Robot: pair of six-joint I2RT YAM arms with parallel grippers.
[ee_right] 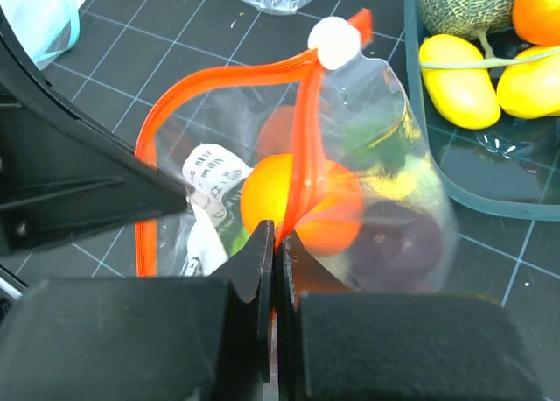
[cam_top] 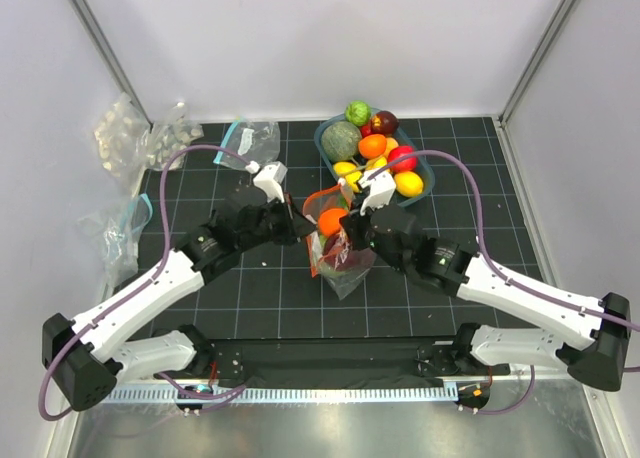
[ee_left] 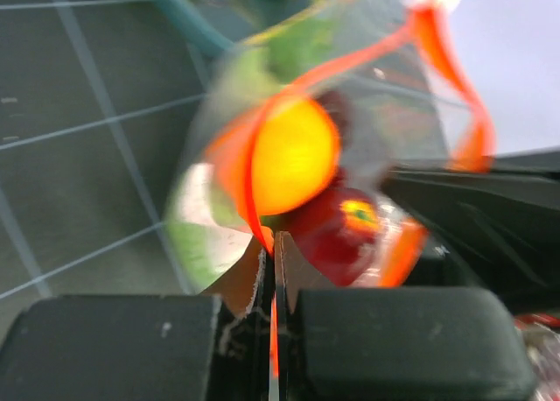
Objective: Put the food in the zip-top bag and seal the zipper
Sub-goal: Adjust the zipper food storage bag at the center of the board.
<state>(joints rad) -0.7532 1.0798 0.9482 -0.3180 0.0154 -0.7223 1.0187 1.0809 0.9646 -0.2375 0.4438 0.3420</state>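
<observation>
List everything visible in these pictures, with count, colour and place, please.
zip-top bag: one, clear, orange-red zipper, mat centre
food in bag: one orange plus dark red and green pieces, count unclear
basket: one, teal, behind the bag
food in basket: yellow lemons, second orange, red apple, two green pieces, one dark piece
spare bags: two, clear with teal strips, left side
crumpled plastic: clear, back left
mat: one, black, gridded
left fingers: black, shut on the zipper
right fingers: black, shut on the zipper
</observation>
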